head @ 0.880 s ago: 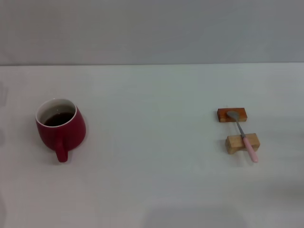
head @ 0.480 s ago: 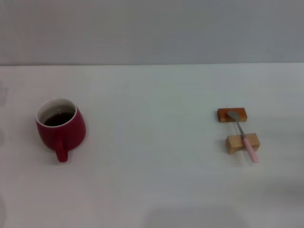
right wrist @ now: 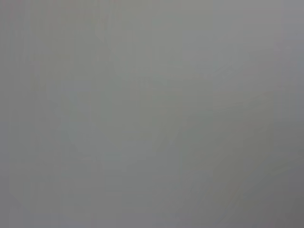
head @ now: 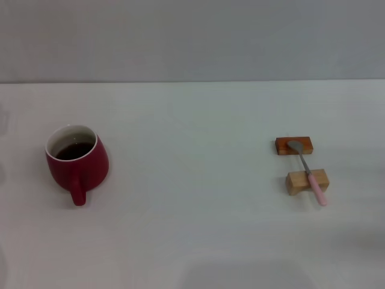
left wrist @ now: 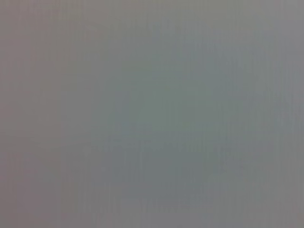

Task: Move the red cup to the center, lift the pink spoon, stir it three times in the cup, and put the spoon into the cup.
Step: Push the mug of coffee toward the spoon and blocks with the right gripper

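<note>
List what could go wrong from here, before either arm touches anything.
1. The cup holds dark liquid and stands far to the robot's left; sliding or jerking it toward the center could slop it over the rim.
2. The spoon lies propped across two small wooden blocks; a careless grab might knock it off or shift them.
3. Neither gripper is in view, so their approach can't be checked.

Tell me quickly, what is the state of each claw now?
Left claw: not in any view, cannot be told.
Right claw: not in any view, cannot be told.

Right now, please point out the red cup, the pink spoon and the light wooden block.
red cup (head: 90, 165): head view, on its red outer wall.
pink spoon (head: 317, 188): head view, on its pink handle.
light wooden block (head: 296, 180): head view, on its front face.
</note>
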Robot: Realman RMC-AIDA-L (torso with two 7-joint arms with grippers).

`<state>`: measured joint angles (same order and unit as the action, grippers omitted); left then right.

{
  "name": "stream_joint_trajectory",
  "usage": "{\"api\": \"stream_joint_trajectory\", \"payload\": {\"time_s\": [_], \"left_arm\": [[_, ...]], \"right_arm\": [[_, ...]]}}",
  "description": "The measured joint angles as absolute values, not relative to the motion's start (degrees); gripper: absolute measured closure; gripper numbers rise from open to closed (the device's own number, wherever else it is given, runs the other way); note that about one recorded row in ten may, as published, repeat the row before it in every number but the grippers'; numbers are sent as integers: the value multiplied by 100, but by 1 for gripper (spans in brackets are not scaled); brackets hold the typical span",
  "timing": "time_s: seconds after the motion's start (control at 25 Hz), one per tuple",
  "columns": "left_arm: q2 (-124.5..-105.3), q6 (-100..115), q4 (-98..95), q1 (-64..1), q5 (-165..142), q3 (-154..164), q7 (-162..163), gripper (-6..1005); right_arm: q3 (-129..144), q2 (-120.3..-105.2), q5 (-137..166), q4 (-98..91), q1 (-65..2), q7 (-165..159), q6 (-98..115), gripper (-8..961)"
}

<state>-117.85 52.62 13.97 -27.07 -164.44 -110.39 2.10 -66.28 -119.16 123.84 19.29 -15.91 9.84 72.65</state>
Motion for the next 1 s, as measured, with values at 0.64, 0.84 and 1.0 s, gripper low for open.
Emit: {"api": "stream_joint_trajectory", "payload": {"time_s": [0.64, 0.84, 1.0], "left_arm": [[-11773, 5078, 1222, -2673, -16462, -10996, 105, 162], [-11787, 4907, 1110, -2677, -16470, -10948, -740, 394], [-11801, 4826, 1006, -2651, -16476, -10631, -1215, 592]], "right_arm": [[-6284, -11879, 12402, 2862, -1072, 1054, 6937, 330], [-6395, -11874, 12400, 2788, -1091, 1057, 6940, 330], [-6442, -11868, 12408, 2786, -1089, 1088, 6945, 330]]}}
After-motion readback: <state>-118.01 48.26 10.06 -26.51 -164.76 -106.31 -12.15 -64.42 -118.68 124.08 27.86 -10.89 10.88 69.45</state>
